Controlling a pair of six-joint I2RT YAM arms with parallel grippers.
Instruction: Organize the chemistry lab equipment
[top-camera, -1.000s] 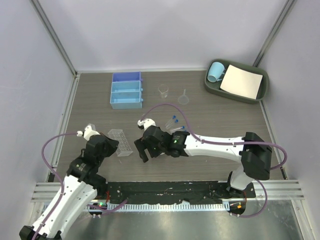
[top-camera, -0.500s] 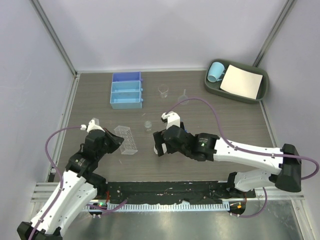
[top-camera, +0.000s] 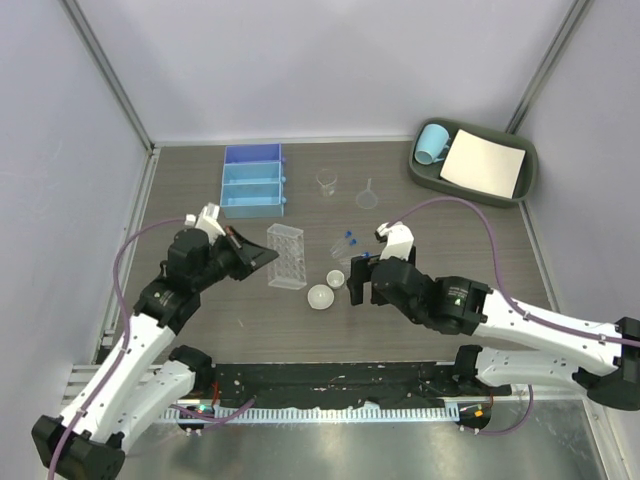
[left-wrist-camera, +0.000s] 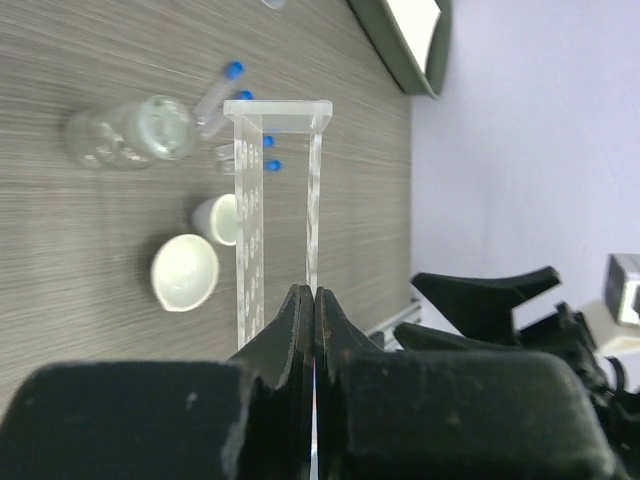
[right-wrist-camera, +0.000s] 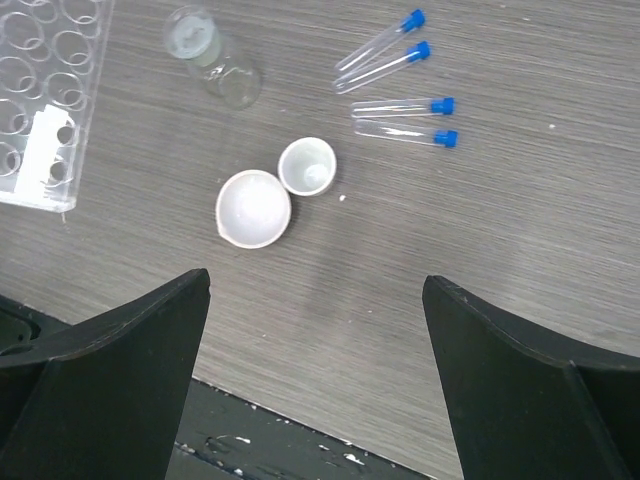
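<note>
Left wrist view shows the left gripper (left-wrist-camera: 315, 298) clenched on one end of the clear tube rack (left-wrist-camera: 276, 190); whether the rack rests on the table cannot be told. The right gripper (right-wrist-camera: 315, 290) hangs with jaws spread wide above two white dishes (right-wrist-camera: 254, 208), which touch. Four blue-capped tubes (right-wrist-camera: 400, 105) lie just beyond them, and a small glass bottle stands upright beside the rack. Farther back, a beaker (top-camera: 327, 182) and the funnel (top-camera: 368, 195) stand near a blue bin (top-camera: 252, 180).

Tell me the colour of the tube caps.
The tube caps are blue; the right wrist view shows them best.
</note>
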